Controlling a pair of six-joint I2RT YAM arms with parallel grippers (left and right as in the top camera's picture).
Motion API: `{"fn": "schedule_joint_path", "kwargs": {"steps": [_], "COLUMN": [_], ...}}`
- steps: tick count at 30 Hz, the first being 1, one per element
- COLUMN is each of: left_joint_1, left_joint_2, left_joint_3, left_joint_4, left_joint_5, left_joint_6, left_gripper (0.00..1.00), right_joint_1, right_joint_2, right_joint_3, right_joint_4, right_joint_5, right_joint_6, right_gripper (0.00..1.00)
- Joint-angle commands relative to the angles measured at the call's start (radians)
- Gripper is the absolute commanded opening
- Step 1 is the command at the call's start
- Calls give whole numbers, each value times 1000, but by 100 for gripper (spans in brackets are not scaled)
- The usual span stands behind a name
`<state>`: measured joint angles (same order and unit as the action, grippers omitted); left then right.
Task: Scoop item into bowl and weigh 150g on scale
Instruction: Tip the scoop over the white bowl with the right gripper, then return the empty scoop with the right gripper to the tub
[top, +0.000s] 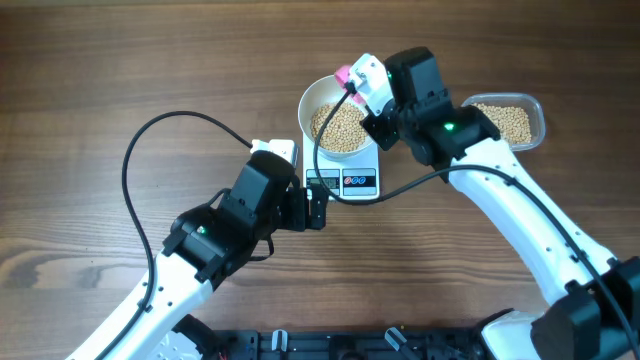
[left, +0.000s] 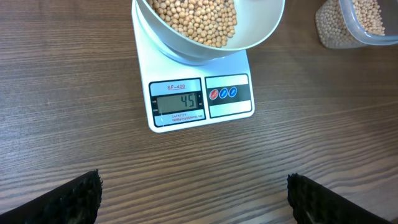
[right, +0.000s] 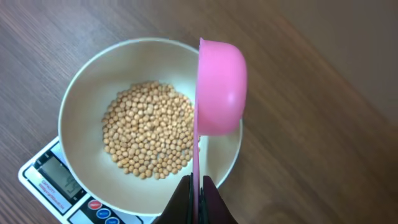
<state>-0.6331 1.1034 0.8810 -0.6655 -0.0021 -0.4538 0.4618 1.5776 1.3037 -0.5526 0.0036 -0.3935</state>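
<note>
Left pincer wide open, empty, over tabletop just near of the scale. Display reads 45. Bowl sits on the scale, beans heaped in its bottom. Right pincer clamped on pink scoop handle, scoop tipped sideways over bowl's far rim. Tub of beans far right, apart from scale.

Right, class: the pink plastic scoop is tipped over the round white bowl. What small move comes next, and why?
Probably swing the right gripper and pink scoop over to the clear plastic tub for more tan beans: the scoop is tipped sideways, and the white square scale reads 45, well short.
</note>
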Motion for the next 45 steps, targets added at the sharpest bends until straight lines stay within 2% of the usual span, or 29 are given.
{"fn": "schedule_joint_path", "kwargs": {"steps": [1,7,9,11,14,15,17,19,22,24,28,38,45], "left_joint_1": [-5,-5,-5,-5,-5,-5,-5,-5,-5,-5,-5,-5,-5], "left_joint_2": [6,6,6,6,6,6,6,6,6,6,6,6,6], "left_joint_3": [5,5,5,5,5,5,5,5,5,5,5,5,5], "left_joint_4": [3,3,3,3,3,3,3,3,3,3,3,3,3], "left_joint_5": [5,6,5,5,5,5,5,5,5,5,5,5,5], "left_joint_6": [-6,-6,-6,-6,-6,-6,-6,-6,-6,-6,-6,-6,-6], "left_gripper": [100,100,100,100,100,100,100,100,100,100,100,100,100], "right_joint_1": [6,5,-7,-46,-223,-357,-509,-635,-730,-734,-734,-709,-701], "right_joint_2": [-69,-95,-113,-130,-159,-162,-162,-161,-161,-160,-140,13,42], "right_joint_3": [14,14,14,17,26,26,26,26,26,24,23,23,23], "right_joint_4": [18,-29,-10,-4,-10,-31,-59,-83,-148,-197,-262,-328,-323], "right_joint_5": [32,-42,-108,-253,-449,-497,-549,-521,-416,-339,-130,-78,-23], "right_joint_6": [-22,-1,213,280,320,326,327,323,262,191,183,185,183], "right_gripper": [4,4,4,4,4,4,4,4,4,4,4,4,4]}}
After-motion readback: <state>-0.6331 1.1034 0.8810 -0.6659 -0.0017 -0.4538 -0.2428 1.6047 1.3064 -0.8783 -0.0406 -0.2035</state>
